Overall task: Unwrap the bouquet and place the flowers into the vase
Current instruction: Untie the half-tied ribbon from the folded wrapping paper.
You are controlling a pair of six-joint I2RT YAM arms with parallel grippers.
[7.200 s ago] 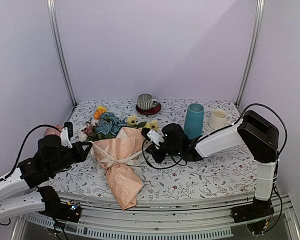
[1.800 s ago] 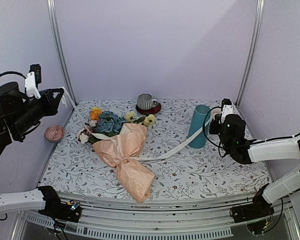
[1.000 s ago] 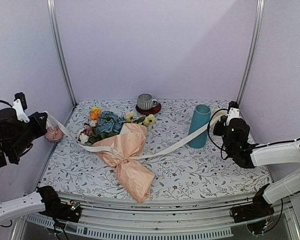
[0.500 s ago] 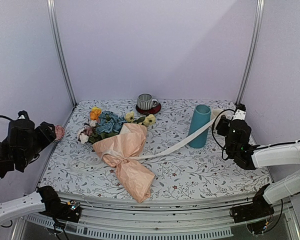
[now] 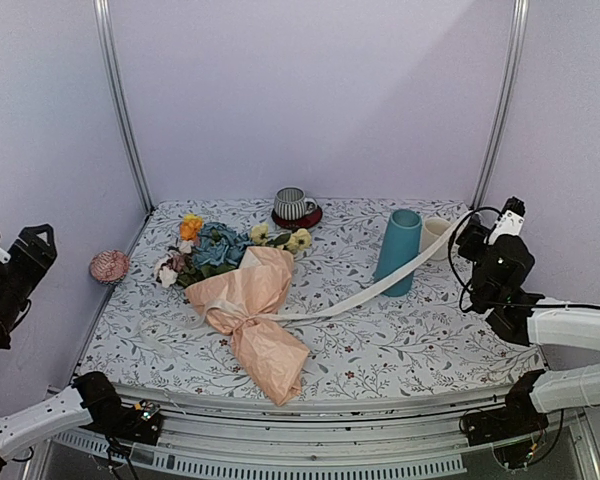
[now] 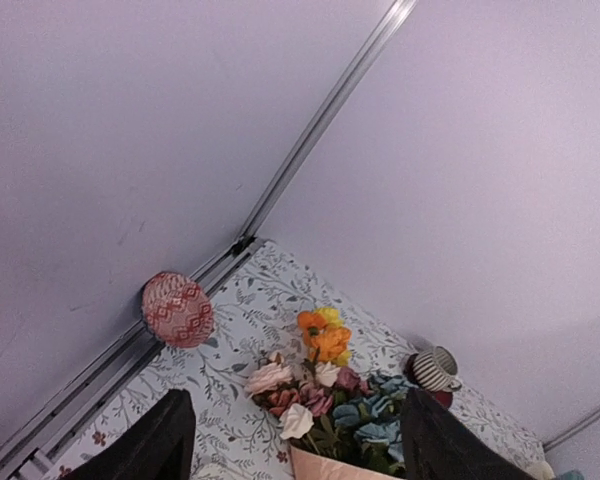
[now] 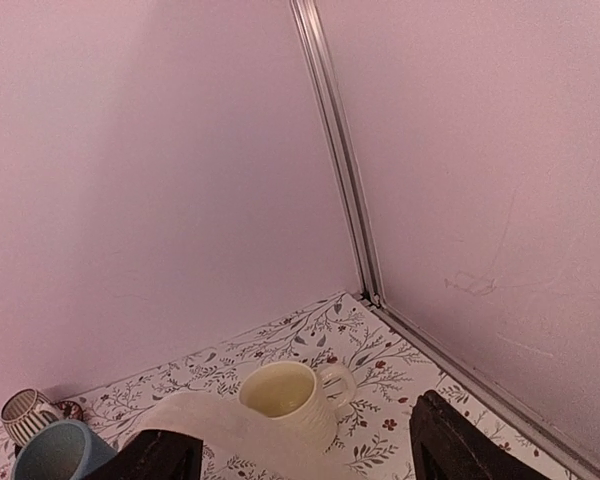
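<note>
The bouquet [image 5: 245, 315] lies on its side left of the table's middle in the top view, its peach paper pinched at the waist and the flowers [image 5: 218, 248] fanned toward the back wall; a cream ribbon [image 5: 370, 290] stretches from that waist through the air to the right, in front of the teal vase [image 5: 396, 250] and up to the right gripper. The left gripper [image 5: 35, 250] hangs off the table's left edge and the right gripper [image 5: 472, 238] sits beyond the mug; both are well apart from the bouquet.

From the left wrist, the left gripper [image 6: 298, 430] has its fingers spread with nothing between them; below lie the flower heads [image 6: 325, 395], and near the wall a pink patterned ball [image 6: 177, 309].

From the right wrist, the right gripper [image 7: 300, 450] is likewise spread and empty; the ribbon [image 7: 195, 420], just let go, is in the air in front of the mug [image 7: 285, 400], beside the vase rim [image 7: 60, 450].

The tie looks undone, though I cannot tell whether a loop remains round the paper; the step in hand is probably opening the wrap. Bring both arms back low; pinch the paper's free edges, not the blooms; peel outward gently; mind the ribbon in the air in front of the vase, since a tug could tip it.
</note>
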